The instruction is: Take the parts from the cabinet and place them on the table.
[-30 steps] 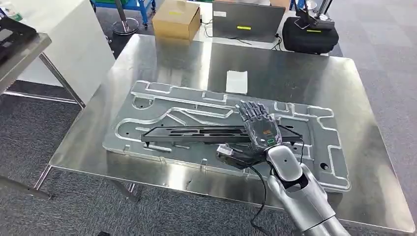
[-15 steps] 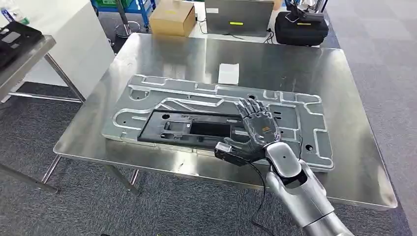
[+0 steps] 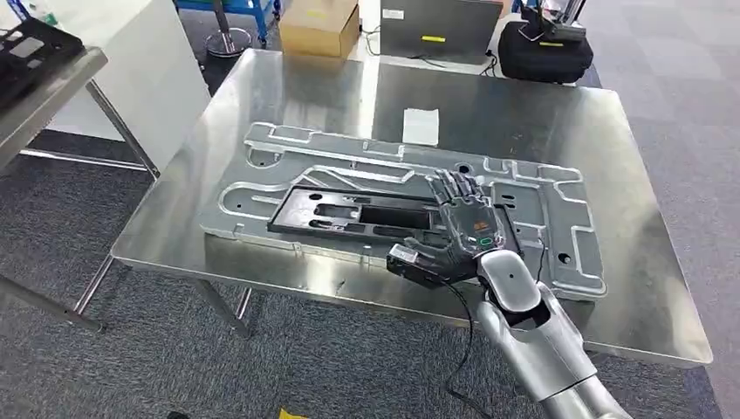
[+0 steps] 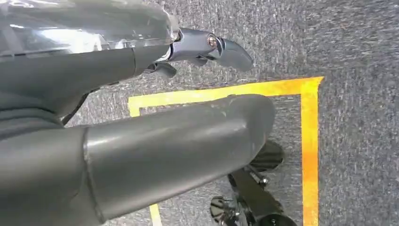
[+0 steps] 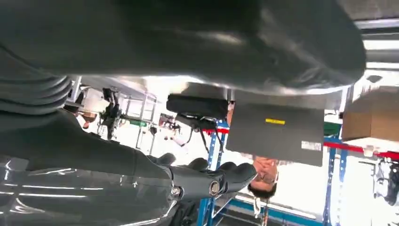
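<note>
A long black plastic part (image 3: 358, 214) with cut-outs lies flat on the big machined metal plate (image 3: 288, 148) on the steel table (image 3: 524, 113). My right hand (image 3: 467, 227) hovers palm-down over the part's right end, fingers spread and thumb out towards the near edge; that end is partly hidden under it. In the right wrist view the fingers (image 5: 207, 181) stretch out with nothing between them and the thumb. My left hand (image 4: 141, 117) hangs over grey carpet with yellow tape, holding nothing.
A white slip (image 3: 421, 127) lies beyond the plate. Past the table's far edge sit a cardboard box (image 3: 318, 26), a laptop (image 3: 432, 26) and a black bag (image 3: 545, 52). A second steel table (image 3: 52, 83) with a black part stands at far left, beside a white cabinet (image 3: 148, 70).
The black part has gone from standing on its edge in my right hand to lying flat on the plate. The camera has shifted a little.
</note>
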Controlling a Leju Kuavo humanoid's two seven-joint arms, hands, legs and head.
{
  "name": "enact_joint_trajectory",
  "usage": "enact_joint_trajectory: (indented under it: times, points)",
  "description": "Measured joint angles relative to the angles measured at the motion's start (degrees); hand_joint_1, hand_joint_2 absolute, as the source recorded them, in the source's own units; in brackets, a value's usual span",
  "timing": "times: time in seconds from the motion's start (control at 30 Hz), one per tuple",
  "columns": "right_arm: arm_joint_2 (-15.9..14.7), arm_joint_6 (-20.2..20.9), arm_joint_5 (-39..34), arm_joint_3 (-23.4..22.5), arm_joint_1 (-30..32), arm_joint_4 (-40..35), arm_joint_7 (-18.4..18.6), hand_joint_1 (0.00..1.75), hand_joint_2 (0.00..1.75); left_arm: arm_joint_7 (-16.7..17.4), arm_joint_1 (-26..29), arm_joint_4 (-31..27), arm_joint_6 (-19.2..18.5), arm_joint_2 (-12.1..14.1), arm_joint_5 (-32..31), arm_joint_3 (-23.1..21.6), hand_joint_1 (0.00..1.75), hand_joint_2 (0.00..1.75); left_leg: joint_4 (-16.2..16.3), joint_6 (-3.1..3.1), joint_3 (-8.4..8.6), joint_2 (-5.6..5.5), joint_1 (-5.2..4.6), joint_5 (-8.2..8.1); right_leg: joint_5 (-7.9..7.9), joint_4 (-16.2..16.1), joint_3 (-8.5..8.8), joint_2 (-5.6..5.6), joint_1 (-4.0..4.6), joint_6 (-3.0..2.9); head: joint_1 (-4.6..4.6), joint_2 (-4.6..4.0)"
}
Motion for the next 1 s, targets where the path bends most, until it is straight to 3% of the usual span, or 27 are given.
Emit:
enact_joint_trajectory:
  times: [0.07, 0.1, 0.13, 0.23, 0.27, 0.33, 0.4, 0.43, 0.47, 0.5, 0.57, 0.6, 0.63, 0.77, 0.8, 0.83, 0.9, 0.93, 0.97, 1.0]
  points:
    - [0.0, -0.76, 0.0, -0.04, -0.03, 0.0, 0.0, 0.0, 0.0, -0.11, -0.03, 0.0, 0.0, 0.0, 0.13, 0.02, 0.0, 0.0, 0.38, -0.25, 0.04, -0.05, -0.05, 0.17, 5.02, -10.19, 5.45, 0.01, 0.08, -0.61, 0.02, 0.0]
    - [0.0, -1.18, 0.07, -0.09, -0.04, -0.02, 0.0, 0.0, 0.0, -0.22, -0.04, 0.0, -0.04, 0.0, 0.15, 0.02, 0.0, 0.0, 0.51, -0.38, -0.21, -0.05, -0.05, 0.13, 5.19, -13.65, 6.92, 0.01, 0.2, -1.03, 0.02, 0.0]
    - [0.0, -1.9, 0.18, -0.11, 0.09, -0.11, 0.04, 0.0, 0.0, -0.28, -0.09, 0.0, -0.33, 0.0, 0.22, 0.02, 0.0, 0.0, 1.02, -0.84, -0.62, -0.12, -0.5, 0.26, 5.45, -14.25, 6.92, 0.06, 0.41, -1.07, -0.11, 0.0]
    - [0.0, -4.22, 0.33, -0.31, 1.32, -0.79, 0.24, 0.0, 0.0, -0.35, 0.05, 0.0, -0.74, 0.02, 0.66, 0.13, 0.0, 0.0, 0.7, -1.79, -0.88, -0.13, -0.39, 0.88, 5.86, -13.99, 6.36, 0.13, 0.56, -1.55, -0.09, 0.0]
    - [0.02, -4.7, 0.46, -0.31, 1.53, -0.94, 0.24, 0.0, 0.0, -0.35, 0.06, 0.0, -0.76, 0.24, 0.72, 0.22, 0.0, 0.0, 0.94, -2.07, -1.13, -0.25, -0.48, 0.53, 6.55, -14.72, 6.29, -0.07, -0.15, -2.05, -0.04, 0.0]
    - [0.09, -6.12, 1.09, -0.35, 1.97, -1.44, 0.3, 0.0, 0.0, -0.26, 0.1, 0.02, -0.96, 0.24, 0.79, 0.39, 0.0, 0.0, 5.38, -2.65, -2.86, -0.17, -0.25, -4.21, 7.27, -14.86, 5.53, -0.19, -0.11, -2.82, -0.42, -0.02]
    - [0.11, -7.78, 1.77, -0.52, 3.08, -2.25, 0.44, 0.0, 0.0, -0.17, 0.1, 0.02, -0.92, 0.31, 0.81, 0.63, 0.0, 0.0, 14.12, -3.18, -5.64, -0.15, -0.16, -9.3, 7.93, -14.77, 4.57, -0.3, 0.01, -2.82, -0.53, 0.0]
    - [0.11, -8.57, 2.34, -0.55, 3.69, -2.47, 0.46, 0.0, 0.0, -0.17, 0.14, 0.02, -0.92, 0.31, 0.81, 0.76, 0.0, 0.0, 17.12, -3.35, -6.24, -0.15, -0.15, -10.64, 8.32, -14.66, 4.01, -0.33, 0.05, -2.79, -0.55, -0.02]
    - [0.11, -9.18, 2.74, -0.59, 4.46, -2.93, 0.57, 0.0, 0.0, -0.17, 0.15, 0.02, -0.87, 0.31, 0.83, 0.85, 0.0, 0.0, 17.37, -3.39, -5.63, -0.14, -0.15, -10.51, 8.68, -14.49, 3.39, -0.34, 0.05, -2.7, -0.55, 0.0]
    - [0.11, -9.77, 3.19, -0.74, 5.23, -3.73, 0.63, 0.0, 0.0, -0.15, 0.15, 0.02, -0.87, 0.31, 0.83, 0.92, 0.0, 0.0, 15.05, -3.38, -3.73, -0.13, -0.14, -9.39, 9.0, -14.27, 2.78, -0.35, 0.04, -2.58, -0.55, 0.0]
    - [0.13, -10.25, 3.45, -0.94, 6.05, -4.94, 0.7, 0.0, 0.0, -0.17, 0.11, 0.02, -0.83, 0.31, 0.85, 0.94, 0.0, 0.0, 4.92, -3.22, 2.96, -0.12, -0.08, -5.89, 9.64, -13.72, 1.63, -0.29, -0.05, -2.21, -0.57, 0.0]
    - [0.18, -10.34, 3.56, -0.96, 6.21, -5.47, 0.72, 0.0, 0.0, -0.15, -0.06, 0.02, -0.76, 0.31, 0.85, 0.96, 0.0, 0.0, 0.46, -2.93, 5.34, -0.19, -0.07, -6.27, 10.0, -13.45, 1.31, -0.28, -0.04, -1.89, -0.57, 0.0]
    - [0.2, -10.38, 3.56, -1.11, 6.48, -5.92, 0.88, 0.0, 0.0, -0.17, -0.14, 0.02, -0.74, 0.28, 0.87, 0.96, 0.0, 0.0, 0.51, -2.48, 4.87, -0.29, -0.64, -5.51, 10.35, -13.47, 1.21, -0.22, 0.26, -1.44, -0.55, 0.0]
    - [0.24, -10.56, 3.63, -1.27, 6.92, -6.71, 0.98, 0.0, 0.0, -0.13, 0.01, 0.04, -0.77, 0.26, 0.9, 1.01, 0.0, 0.0, 0.26, -0.57, 3.92, -0.19, -0.59, -3.66, 12.21, -14.16, 1.19, -0.02, 0.16, 0.07, -0.13, -0.02]
    - [0.24, -10.65, 3.7, -1.42, 7.0, -6.71, 1.03, 0.0, 0.0, -0.13, -0.14, 0.04, -0.76, 0.24, 0.9, 1.01, 0.0, 0.0, 0.2, -0.19, 3.73, 0.18, -0.42, -2.89, 10.28, -13.23, 0.47, 0.12, -0.15, 0.29, -0.26, 0.0]
    - [0.24, -11.06, 4.04, -1.51, 7.06, -6.8, 1.12, 0.0, 0.0, -0.15, -0.2, 0.04, -0.74, 0.24, 0.96, 1.01, 0.0, 0.0, 0.16, 0.49, 2.87, 0.22, -0.42, -2.17, 6.57, -10.73, -0.41, 0.08, -0.16, 0.57, 0.26, -0.02]
    - [0.26, -12.17, 4.66, -1.71, 7.69, -7.39, 1.24, 0.0, 0.0, -0.2, -0.13, 0.04, -0.68, 0.24, 0.96, 1.01, 0.0, 0.0, 0.26, 0.69, 1.02, 0.35, -0.52, -0.83, -0.41, -2.3, -2.48, 0.06, -0.27, 1.01, 0.28, 0.0]
    - [0.26, -12.76, 5.02, -1.86, 8.27, -7.71, 1.4, 0.0, 0.0, -0.2, -0.11, 0.04, -0.61, 0.22, 0.98, 1.03, 0.0, 0.0, 0.34, 0.67, 0.07, 0.35, -0.56, -0.22, -1.92, 1.26, -3.05, 0.05, -0.28, 1.16, 0.26, -0.02]
    - [0.26, -13.29, 5.49, -1.95, 8.95, -8.13, 1.46, 0.0, 0.0, -0.2, -0.08, 0.04, -0.55, 0.17, 1.03, 1.03, 0.0, 0.0, 0.48, 0.61, -0.84, 0.34, -0.57, 0.36, -1.69, 3.17, -2.83, 0.05, -0.28, 1.17, 0.3, 0.0]
    - [0.28, -13.97, 5.9, -1.95, 9.65, -8.72, 1.46, 0.0, 0.0, -0.2, -0.05, 0.04, -0.52, 0.11, 1.2, 1.05, 0.0, 0.0, 0.59, 0.54, -1.79, 0.34, -0.59, 0.91, -0.1, 2.75, -1.44, 0.05, -0.28, 1.1, 0.28, 0.0]
